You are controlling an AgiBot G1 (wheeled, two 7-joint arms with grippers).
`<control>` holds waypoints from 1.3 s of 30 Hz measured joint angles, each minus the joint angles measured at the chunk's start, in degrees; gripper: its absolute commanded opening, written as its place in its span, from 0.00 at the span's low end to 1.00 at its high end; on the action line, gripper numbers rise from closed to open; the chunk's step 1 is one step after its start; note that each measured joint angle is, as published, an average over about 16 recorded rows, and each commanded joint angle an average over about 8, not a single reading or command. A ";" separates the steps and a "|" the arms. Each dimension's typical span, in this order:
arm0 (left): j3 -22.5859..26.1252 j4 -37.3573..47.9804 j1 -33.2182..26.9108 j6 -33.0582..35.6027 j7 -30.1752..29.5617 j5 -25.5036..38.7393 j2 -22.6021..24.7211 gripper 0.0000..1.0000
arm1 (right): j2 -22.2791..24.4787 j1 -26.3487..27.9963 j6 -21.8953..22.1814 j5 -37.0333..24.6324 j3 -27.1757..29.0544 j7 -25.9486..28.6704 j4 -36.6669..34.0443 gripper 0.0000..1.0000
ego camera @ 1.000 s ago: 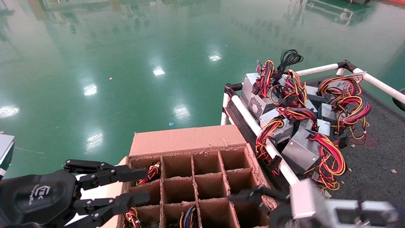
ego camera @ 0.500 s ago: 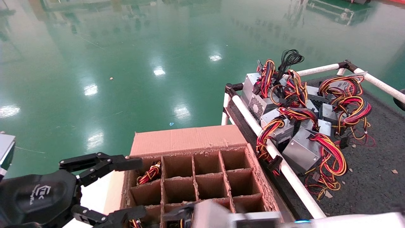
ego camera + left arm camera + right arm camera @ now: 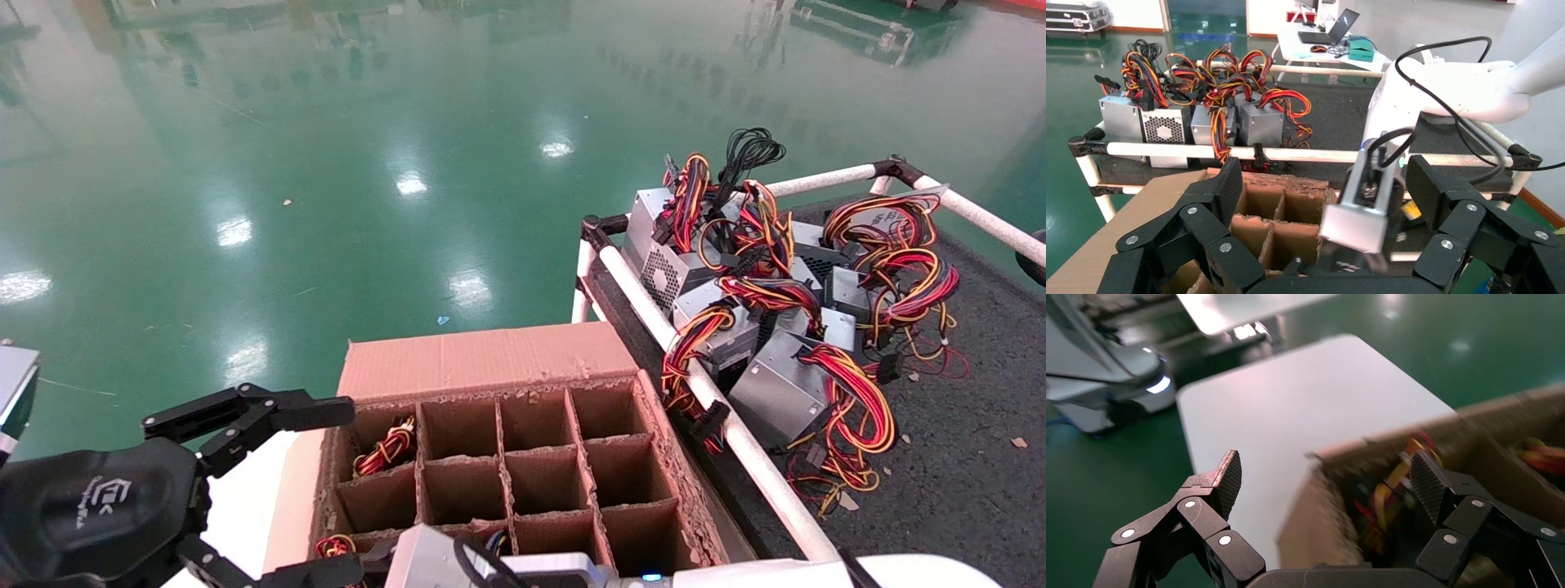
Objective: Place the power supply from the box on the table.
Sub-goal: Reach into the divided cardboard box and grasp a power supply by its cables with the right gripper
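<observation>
green floor (image 3: 327, 163) behind box (image 3: 482, 359); left gripper (image 3: 270, 490) logo unreadable

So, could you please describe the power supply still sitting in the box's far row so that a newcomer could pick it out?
Start at the cardboard box beside the table's white rail. In its far row of cells, nearest the flap, go to the cell on the robot's left. The power supply there shows only as a loop of red and yellow wires; the other three cells in that row look empty.
</observation>
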 measured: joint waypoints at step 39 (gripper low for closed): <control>0.00 0.00 0.00 0.00 0.00 0.00 0.00 1.00 | -5.89 1.67 11.25 -19.92 -4.78 19.27 0.51 0.00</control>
